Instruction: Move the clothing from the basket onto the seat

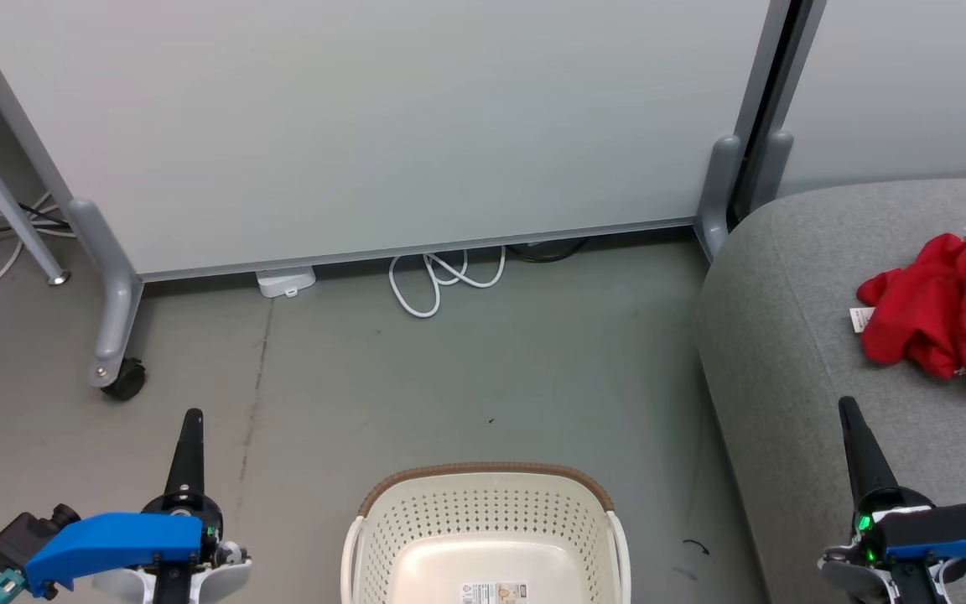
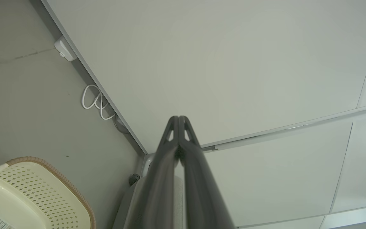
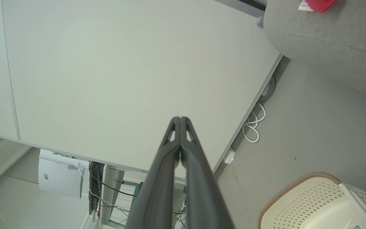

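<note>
Crumpled red, white-trimmed clothing (image 1: 944, 323) lies on the seat (image 1: 785, 352); left gripper (image 1: 192, 419) and right gripper (image 1: 849, 408) are closed

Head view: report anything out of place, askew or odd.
Nothing damaged or spilled. The red clothing lies in a crumpled heap on the seat, and a white cable loops loose on the floor below the partition.

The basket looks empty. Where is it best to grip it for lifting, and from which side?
Likely the brown rim at the far side of the basket, coming from above. The basket stands upright with its top open, and that edge is thin, raised and unobstructed, so it could be pinched.
</note>
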{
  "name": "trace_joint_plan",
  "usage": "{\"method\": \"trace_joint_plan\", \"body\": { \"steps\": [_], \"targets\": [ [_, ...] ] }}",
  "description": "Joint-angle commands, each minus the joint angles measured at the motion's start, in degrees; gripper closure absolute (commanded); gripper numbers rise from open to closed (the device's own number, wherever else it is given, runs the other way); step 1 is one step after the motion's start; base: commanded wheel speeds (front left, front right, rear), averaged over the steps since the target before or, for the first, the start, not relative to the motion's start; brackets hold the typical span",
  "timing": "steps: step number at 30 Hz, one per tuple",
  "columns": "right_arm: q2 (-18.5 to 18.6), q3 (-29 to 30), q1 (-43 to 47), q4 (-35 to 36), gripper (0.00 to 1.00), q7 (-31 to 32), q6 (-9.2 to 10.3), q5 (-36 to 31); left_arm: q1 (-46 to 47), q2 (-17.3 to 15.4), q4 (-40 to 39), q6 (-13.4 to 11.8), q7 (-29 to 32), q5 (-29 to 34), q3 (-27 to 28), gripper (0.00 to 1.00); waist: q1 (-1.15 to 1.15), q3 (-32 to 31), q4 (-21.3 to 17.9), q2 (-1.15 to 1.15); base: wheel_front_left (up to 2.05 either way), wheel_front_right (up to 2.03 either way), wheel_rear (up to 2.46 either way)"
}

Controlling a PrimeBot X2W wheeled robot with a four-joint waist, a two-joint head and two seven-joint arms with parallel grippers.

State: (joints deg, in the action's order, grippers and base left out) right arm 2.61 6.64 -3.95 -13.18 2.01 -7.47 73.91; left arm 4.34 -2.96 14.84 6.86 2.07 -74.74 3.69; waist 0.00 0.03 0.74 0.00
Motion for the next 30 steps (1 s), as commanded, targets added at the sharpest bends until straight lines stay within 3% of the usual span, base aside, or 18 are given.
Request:
{"method": "trace_joint_plan", "body": {
  "steps": [1, 30],
  "targets": [
    [0.37, -0.05, -1.31, 0.16, 1.00, 0.51, -0.03, 1.57, 1.24, -0.01, -0.56, 0.41, 0.46, -1.43, 0.52, 1.00, 0.00, 0.01, -0.03, 0.00, 0.00, 0.00, 0.00],
    [0.41, -0.11, -2.30, -0.70, 1.00, 3.82, -0.04, 15.03, 2.02, 0.08, -0.84, 0.78, 3.79, -14.35, 2.52, 1.00, 0.00, 0.11, -0.56, 0.00, 0.00, 0.00, 0.00]
  ]
}}
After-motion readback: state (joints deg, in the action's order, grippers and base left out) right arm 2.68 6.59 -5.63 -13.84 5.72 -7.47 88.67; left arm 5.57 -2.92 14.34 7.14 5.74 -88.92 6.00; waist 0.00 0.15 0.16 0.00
